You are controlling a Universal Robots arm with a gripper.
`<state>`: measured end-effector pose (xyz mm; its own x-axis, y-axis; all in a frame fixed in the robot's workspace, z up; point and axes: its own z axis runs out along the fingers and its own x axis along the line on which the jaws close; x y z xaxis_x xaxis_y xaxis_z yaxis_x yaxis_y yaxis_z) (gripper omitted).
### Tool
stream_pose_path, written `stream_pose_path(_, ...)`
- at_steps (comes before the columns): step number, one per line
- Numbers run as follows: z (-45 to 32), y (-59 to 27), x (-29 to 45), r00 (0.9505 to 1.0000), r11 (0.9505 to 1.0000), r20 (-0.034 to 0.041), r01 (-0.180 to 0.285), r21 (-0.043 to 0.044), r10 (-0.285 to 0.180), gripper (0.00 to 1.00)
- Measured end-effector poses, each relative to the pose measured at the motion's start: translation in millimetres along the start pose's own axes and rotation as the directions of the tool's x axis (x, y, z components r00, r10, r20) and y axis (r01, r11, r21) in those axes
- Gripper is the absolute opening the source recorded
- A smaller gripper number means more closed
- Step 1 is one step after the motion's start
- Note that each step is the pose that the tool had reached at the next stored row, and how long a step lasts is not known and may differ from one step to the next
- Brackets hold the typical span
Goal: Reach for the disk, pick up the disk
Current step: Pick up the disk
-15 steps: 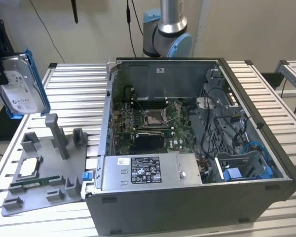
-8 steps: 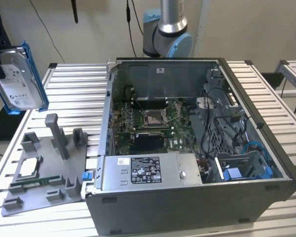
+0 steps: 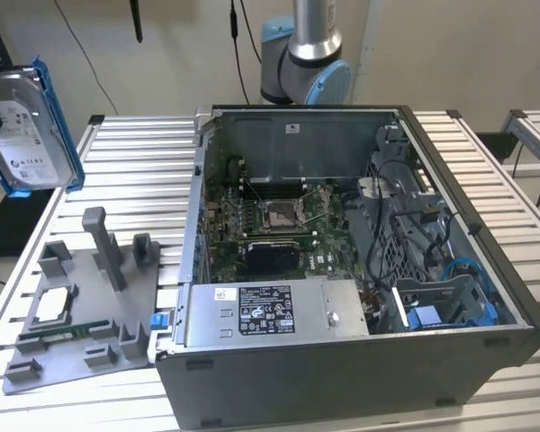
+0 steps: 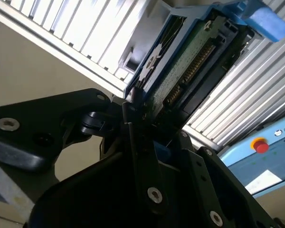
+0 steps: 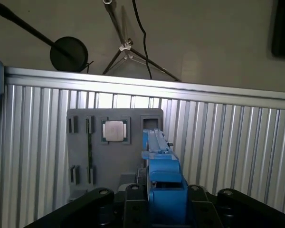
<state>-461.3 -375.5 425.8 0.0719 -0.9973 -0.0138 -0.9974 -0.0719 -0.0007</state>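
- At the exterior view's far left, the disk point(image 3: 27, 121) hangs in the air, upright and slightly tilted. Its white label faces the camera, and it is clear of the slatted table point(image 3: 135, 180) below it.
- In the second wrist view, the gripper point(image 4: 140, 116) is clamped on the disk point(image 4: 190, 61). The black fingers point(image 4: 128, 126) press on opposite faces of its blue frame point(image 4: 263, 21). The green circuit board and a row of connector pins face the camera.
- In the first wrist view, the disk point(image 5: 155, 140) is seen edge-on. The blue frame point(image 5: 164, 178) is pinched in the gripper point(image 5: 164, 194) and stands out over the table point(image 5: 228, 142).
- A grey fixture point(image 3: 72, 360) lies on the table toward the exterior view's left, below the held disk. The disk does not touch the fixture point(image 5: 80, 142).
- A square silver processor chip point(image 3: 54, 306) sits in a recess of the fixture. A thin memory stick point(image 3: 63, 330) lies in a slot just beside it. The first wrist view shows the same chip point(image 5: 115, 130) and stick point(image 5: 89, 147).
- An open computer case point(image 3: 342, 378) lies on the table at the centre of the exterior view, well apart from the disk. A long grey box point(image 3: 270, 310) with a black-and-white label sits along its near wall.
- The arm point(image 3: 306, 45) rises behind the case in the exterior view.
- A tripod point(image 5: 128, 47) stands beyond the table's far edge in the first wrist view.
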Motion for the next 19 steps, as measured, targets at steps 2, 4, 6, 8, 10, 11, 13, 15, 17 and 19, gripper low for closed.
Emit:
stream_pose_path(2, -4.7, 0.0, -0.1, 1.0, 1.0, -0.0002, 0.0, 0.0, 0.0, 0.0)
stream_pose_path(4, -9.6, 0.0, -0.2, 1.0, 1.0, -0.0003, 0.0, 0.0, 0.0, 0.0)
stream_pose_path(6, -14.5, 0.0, -0.3, 1.0, 1.0, -0.0003, 0.0, 0.0001, 0.0, 0.0)
stream_pose_path(8, -19.2, 0.0, -0.3, 1.0, 1.0, -0.0004, 0.0, 0.0, 0.0, 0.0)
stream_pose_path(10, -23.8, 0.0, -0.3, 1.0, 1.0, -0.0005, 0.0, 0.0, 0.0, 0.0)
stream_pose_path(11, -26.1, -0.1, -0.3, 1.0, 1.0, -0.0005, 0.0, 0.0, 0.0, 0.0)
stream_pose_path(13, -30.7, 0.0, -0.4, 1.0, 1.0, -0.0006, 0.0, -0.0001, 0.0, 0.0)
stream_pose_path(15, -35.3, 0.0, -0.5, 1.0, 1.0, -0.0007, 0.0, -0.0001, 0.0, 0.0)
stream_pose_path(17, -40.2, 0.0, -0.6, 1.0, 1.0, -0.0007, 0.0, 0.0, 0.0, 0.0)
stream_pose_path(19, -45.2, 0.0, -0.7, 1.0, 1.0, -0.0007, 0.0, 0.0, 0.0, 0.0)
